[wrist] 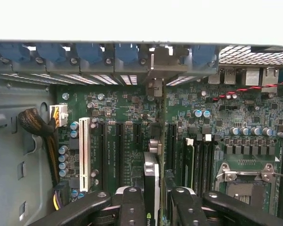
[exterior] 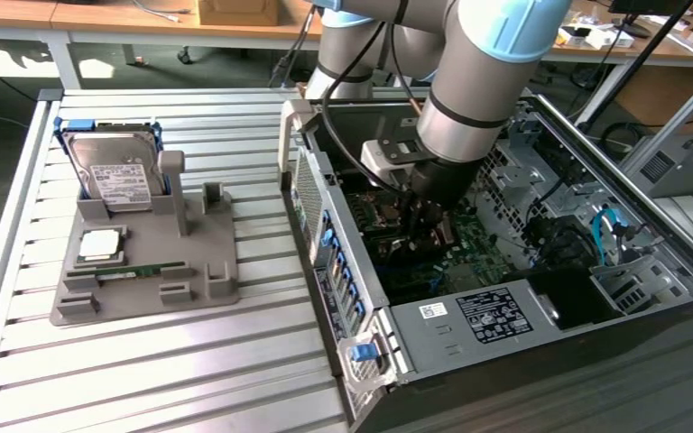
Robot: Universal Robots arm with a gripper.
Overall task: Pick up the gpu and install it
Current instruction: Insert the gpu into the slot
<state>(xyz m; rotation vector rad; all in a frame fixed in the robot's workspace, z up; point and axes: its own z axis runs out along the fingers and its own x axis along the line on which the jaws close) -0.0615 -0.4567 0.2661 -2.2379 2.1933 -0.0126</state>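
Note:
The gpu (wrist: 152,172) stands edge-on, a thin dark card with a silver edge, held between my two black fingers (wrist: 132,207). My gripper (wrist: 156,192) is shut on it. The card hangs just over the long black slots of the green motherboard (wrist: 122,141), and its metal end bracket (wrist: 155,66) meets the case's rear wall. I cannot tell whether it sits in a slot. In the exterior view the arm reaches down into the open computer case (exterior: 467,325), with the gripper (exterior: 431,221) low over the board.
A white slot (wrist: 84,146) and a cable bundle (wrist: 37,129) lie to one side of the card, the processor socket (wrist: 245,186) to the other. On the slatted table a grey holder (exterior: 202,280) carries a hard drive (exterior: 112,171) and a green RAM stick (exterior: 142,270).

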